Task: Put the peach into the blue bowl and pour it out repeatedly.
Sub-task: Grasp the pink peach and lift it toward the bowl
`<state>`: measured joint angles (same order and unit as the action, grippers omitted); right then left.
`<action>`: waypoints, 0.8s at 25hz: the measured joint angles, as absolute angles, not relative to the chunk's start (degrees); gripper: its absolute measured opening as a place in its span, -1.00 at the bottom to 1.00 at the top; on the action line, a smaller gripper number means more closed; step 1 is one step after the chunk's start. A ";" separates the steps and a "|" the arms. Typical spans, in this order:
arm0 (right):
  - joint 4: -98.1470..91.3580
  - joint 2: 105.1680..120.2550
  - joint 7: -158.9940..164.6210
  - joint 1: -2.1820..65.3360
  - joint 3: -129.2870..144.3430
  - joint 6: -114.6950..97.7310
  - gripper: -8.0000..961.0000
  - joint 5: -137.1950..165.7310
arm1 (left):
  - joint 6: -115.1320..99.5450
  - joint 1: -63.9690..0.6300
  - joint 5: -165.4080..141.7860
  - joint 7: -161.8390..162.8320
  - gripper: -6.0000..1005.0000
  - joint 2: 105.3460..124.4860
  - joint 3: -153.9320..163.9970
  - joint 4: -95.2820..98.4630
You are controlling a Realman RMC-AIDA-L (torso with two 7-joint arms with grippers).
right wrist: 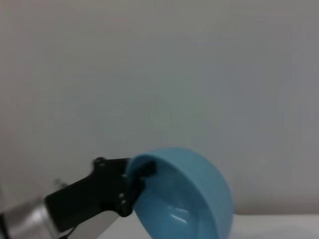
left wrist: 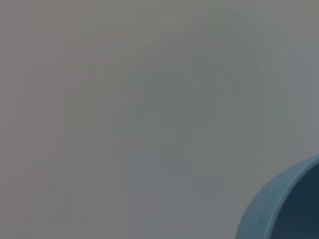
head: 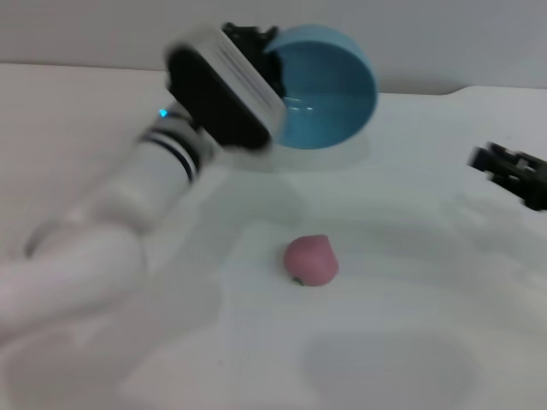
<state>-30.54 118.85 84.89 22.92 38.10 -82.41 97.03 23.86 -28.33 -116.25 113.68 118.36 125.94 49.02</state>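
Left end effector (head: pixel 256 53) clamped on the rim of the glossy light-blue bowl (head: pixel 329 85), tipped and empty; small pink toy peach (head: pixel 310 260) on the white tabletop (head: pixel 410 256). Right end effector (head: pixel 513 175) empty, fingers' state unclear. Next: level bowl before reloading.

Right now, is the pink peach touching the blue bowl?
Apart. In the head view the peach lies alone on the table, while the left end effector holds the blue bowl tipped, with bare table between them.

Looked like a lab or test bench, probably: a plain white table (head: pixel 410 342) against a bare grey wall (right wrist: pixel 159 74), with nothing homelike around.
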 joint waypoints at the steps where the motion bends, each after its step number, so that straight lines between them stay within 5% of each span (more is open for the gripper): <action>1: -29.12 118.86 82.92 24.58 38.33 -81.49 -0.21 97.04 | 19.14 -28.29 -116.25 114.92 -0.99 118.29 122.43 49.70; 7: -27.45 118.66 79.39 33.01 50.19 -71.74 -0.13 97.33 | 1.29 -27.30 -116.18 117.42 -0.99 118.21 107.50 51.46; 20: -37.37 118.32 92.27 35.98 63.27 -69.97 0.09 117.27 | -6.43 -21.85 -114.80 136.08 -0.99 118.22 105.50 56.23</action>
<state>-37.37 118.32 92.27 35.98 63.27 -69.97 117.27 -6.43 -21.85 -114.80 136.08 118.22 105.50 56.23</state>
